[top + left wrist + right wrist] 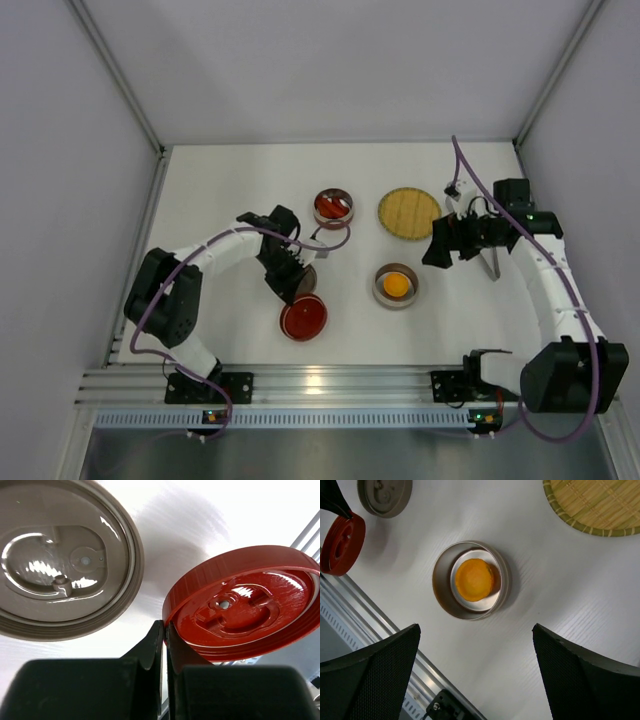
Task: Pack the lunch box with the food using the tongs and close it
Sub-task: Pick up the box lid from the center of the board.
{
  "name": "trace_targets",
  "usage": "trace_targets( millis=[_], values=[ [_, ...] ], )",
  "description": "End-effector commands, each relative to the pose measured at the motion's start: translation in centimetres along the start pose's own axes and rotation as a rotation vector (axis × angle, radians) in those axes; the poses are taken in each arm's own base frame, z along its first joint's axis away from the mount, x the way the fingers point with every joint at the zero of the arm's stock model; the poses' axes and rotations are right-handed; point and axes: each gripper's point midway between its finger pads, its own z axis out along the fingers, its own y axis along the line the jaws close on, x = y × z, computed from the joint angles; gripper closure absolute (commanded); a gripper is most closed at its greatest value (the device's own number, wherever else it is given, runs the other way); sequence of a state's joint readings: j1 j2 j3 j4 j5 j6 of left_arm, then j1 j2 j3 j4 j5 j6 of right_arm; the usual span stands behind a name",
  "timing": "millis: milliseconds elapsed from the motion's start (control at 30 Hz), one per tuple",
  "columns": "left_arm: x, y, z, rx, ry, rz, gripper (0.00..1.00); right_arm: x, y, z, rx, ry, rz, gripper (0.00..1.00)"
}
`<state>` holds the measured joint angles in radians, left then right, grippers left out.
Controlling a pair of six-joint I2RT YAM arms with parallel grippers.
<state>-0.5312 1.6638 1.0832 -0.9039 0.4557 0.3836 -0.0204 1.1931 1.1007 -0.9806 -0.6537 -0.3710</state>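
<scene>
My left gripper (165,625) is shut on the rim of a red lid (240,605), which is tilted up off the table near the front (303,317). A taupe lid (60,560) lies just beside it. One round container (333,207) holds red food. A second container (470,580) holds the round orange-yellow piece (474,579). My right gripper (475,626) hangs open above the table just to the right of that container, holding nothing. Slim silver tongs (490,264) lie by the right arm, partly hidden.
A round bamboo plate (410,213) lies at the back right, next to the right gripper (438,248). The aluminium rail (330,382) runs along the table's near edge. White walls close in the left, right and back.
</scene>
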Motion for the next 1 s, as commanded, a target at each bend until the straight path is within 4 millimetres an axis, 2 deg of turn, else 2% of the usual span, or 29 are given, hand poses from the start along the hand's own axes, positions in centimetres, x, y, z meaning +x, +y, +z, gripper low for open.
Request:
trace_targets(
  millis=[0, 100, 133, 167, 200, 233, 267, 300, 333, 400, 467, 667, 733, 800, 833, 900, 933, 967],
  values=[
    [-1.1, -1.5, -1.9, 0.047, -0.016, 0.014, 1.0, -2.8, 1.0, 0.7, -0.083, -0.121, -0.041, 0.08],
    [-2.0, -2.2, -3.4, 0.056, -0.03, 0.032, 1.0, -3.4, 2.2, 1.3, -0.168, -0.173, -0.042, 0.09],
    [-2.2, -2.4, -3.8, 0.057, -0.034, 0.038, 1.0, -4.3, 2.2, 1.6, -0.187, -0.216, -0.072, 0.11],
    [-3.0, -2.6, -4.6, 0.06, -0.052, 0.053, 1.0, -4.8, 3.1, 1.5, -0.24, -0.252, -0.08, 0.12],
    [-2.9, -2.9, -5.1, 0.067, -0.043, 0.048, 1.0, -4.3, 3.3, 2.1, -0.269, -0.262, -0.072, 0.15],
    [-3.1, -3.1, -5.5, 0.07, -0.043, 0.052, 1.0, -5.6, 3.1, 2.2, -0.274, -0.329, -0.122, 0.17],
    [-4.1, -3.4, -6.3, 0.073, -0.07, 0.066, 1.0, -5.8, 5.0, 2.4, -0.346, -0.343, -0.126, 0.19],
    [-4.3, -3.7, -6.8, 0.079, -0.076, 0.073, 1.0, -5.2, 5.4, 3.2, -0.373, -0.349, -0.117, 0.22],
    [-4.3, -4.0, -7.3, 0.087, -0.072, 0.075, 1.0, -6.5, 6.3, 3.2, -0.408, -0.408, -0.186, 0.23],
    [-5.4, -4.8, -8.7, 0.095, -0.118, 0.11, 1.0, -6.2, 7.5, 3.9, -0.46, -0.409, -0.145, 0.25],
    [-5.7, -5.5, -9.5, 0.11, -0.134, 0.121, 1.0, -6.8, 9.1, 4.7, -0.521, -0.429, -0.194, 0.27],
    [-6.8, -7.6, -11.6, 0.165, -0.219, 0.184, 1.0, -5.9, 13.1, 7.2, -0.704, -0.406, -0.166, 0.28],
    [-7.0, -8.5, -12.5, 0.187, -0.26, 0.217, 1.0, -6.4, 14.2, 7.1, -0.742, -0.463, -0.227, 0.28],
    [-7.2, -9.0, -12.9, 0.196, -0.286, 0.242, 1.0, -5.8, 15.4, 7.5, -0.795, -0.46, -0.203, 0.28],
    [-7.2, -9.4, -13.2, 0.203, -0.301, 0.259, 1.0, -6.5, 16.4, 6.9, -0.822, -0.514, -0.257, 0.28],
    [-7.3, -9.7, -13.6, 0.213, -0.321, 0.277, 1.0, -6.4, 16.9, 7.2, -0.861, -0.503, -0.203, 0.28],
    [-7.3, -10.0, -14.0, 0.22, -0.336, 0.286, 1.0, -6.9, 17.5, 6.5, -0.884, -0.549, -0.243, 0.28],
    [-7.4, -10.5, -14.3, 0.249, -0.357, 0.293, 1.0, -6.8, 17.6, 6.7, -0.907, -0.525, -0.182, 0.28]
  ],
)
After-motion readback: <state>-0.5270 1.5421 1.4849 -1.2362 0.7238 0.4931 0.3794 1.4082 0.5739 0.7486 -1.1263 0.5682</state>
